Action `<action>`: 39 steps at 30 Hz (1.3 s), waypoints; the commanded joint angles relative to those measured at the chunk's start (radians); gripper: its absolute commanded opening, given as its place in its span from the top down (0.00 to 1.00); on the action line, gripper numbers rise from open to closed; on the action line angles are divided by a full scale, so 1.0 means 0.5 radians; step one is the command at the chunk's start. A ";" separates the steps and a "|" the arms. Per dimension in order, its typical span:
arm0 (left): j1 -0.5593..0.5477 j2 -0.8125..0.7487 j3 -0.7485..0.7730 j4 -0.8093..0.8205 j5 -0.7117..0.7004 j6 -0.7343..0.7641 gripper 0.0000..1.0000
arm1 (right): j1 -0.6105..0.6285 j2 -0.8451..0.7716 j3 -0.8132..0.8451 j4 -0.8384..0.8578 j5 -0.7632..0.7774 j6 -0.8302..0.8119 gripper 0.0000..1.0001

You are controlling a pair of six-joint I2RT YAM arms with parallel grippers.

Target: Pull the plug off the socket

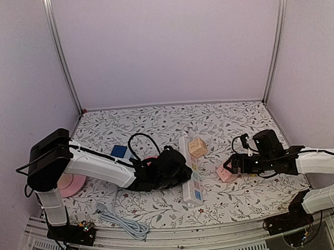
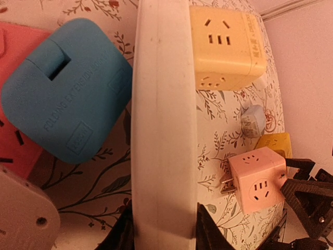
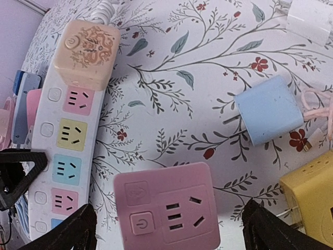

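The table (image 1: 223, 118) is boxed in by walls along its far, left and right edges. Its barest stretch lies along the far edge, while the things crowd the middle and the near half. The power strip (image 1: 190, 172) lies mid-surface with its long axis running from the near edge toward the far edge, leaning slightly. A beige cube adapter (image 1: 198, 148) sits plugged in at its far end. The left gripper (image 1: 178, 168) reaches in from the left and is closed across the strip's width, one finger pressed on each long side. The pink cube plug (image 1: 225, 172) lies on the surface just right of the strip and apart from it, socket face up. In the left wrist view its prongs (image 2: 226, 186) point back at the strip across a narrow bare gap. The right gripper (image 1: 231, 167) stands spread wide around the pink cube, holding nothing, with a gap on each side. A blue charger (image 3: 270, 109) and a yellow cube (image 3: 312, 200) crowd the side toward the right edge.
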 commanded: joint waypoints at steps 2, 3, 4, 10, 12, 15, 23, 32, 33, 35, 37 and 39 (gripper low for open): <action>0.031 0.058 -0.028 -0.118 -0.058 0.125 1.00 | 0.006 -0.055 0.110 -0.023 -0.008 -0.021 0.02; 0.029 0.059 -0.029 -0.117 -0.058 0.124 1.00 | 0.007 -0.049 0.122 -0.018 -0.010 -0.021 0.02; 0.028 0.063 -0.027 -0.115 -0.055 0.121 1.00 | 0.013 -0.042 0.130 -0.010 -0.011 -0.019 0.02; 0.025 0.064 -0.028 -0.112 -0.051 0.117 1.00 | 0.139 0.047 0.148 0.080 -0.051 0.030 0.02; 0.025 0.061 -0.031 -0.113 -0.054 0.117 1.00 | 0.193 0.082 0.122 0.124 -0.053 0.066 0.02; 0.026 0.058 -0.036 -0.111 -0.056 0.112 1.00 | 0.223 0.118 0.043 0.237 -0.099 0.136 0.02; 0.025 0.058 -0.043 -0.105 -0.055 0.116 1.00 | 0.230 0.107 -0.144 0.363 -0.128 0.252 0.02; 0.025 0.052 -0.045 -0.104 -0.054 0.112 1.00 | 0.225 0.026 -0.056 0.191 0.117 0.234 0.02; 0.023 0.050 -0.050 -0.104 -0.055 0.111 1.00 | 0.226 0.032 -0.044 0.170 0.164 0.232 0.02; 0.025 0.050 -0.055 -0.101 -0.055 0.112 1.00 | 0.217 0.045 -0.035 0.147 0.223 0.233 0.03; 0.027 0.050 -0.056 -0.101 -0.055 0.110 1.00 | 0.207 0.052 -0.024 0.148 0.231 0.230 0.07; 0.027 0.048 -0.056 -0.101 -0.052 0.111 1.00 | 0.203 0.053 -0.015 0.149 0.236 0.228 0.14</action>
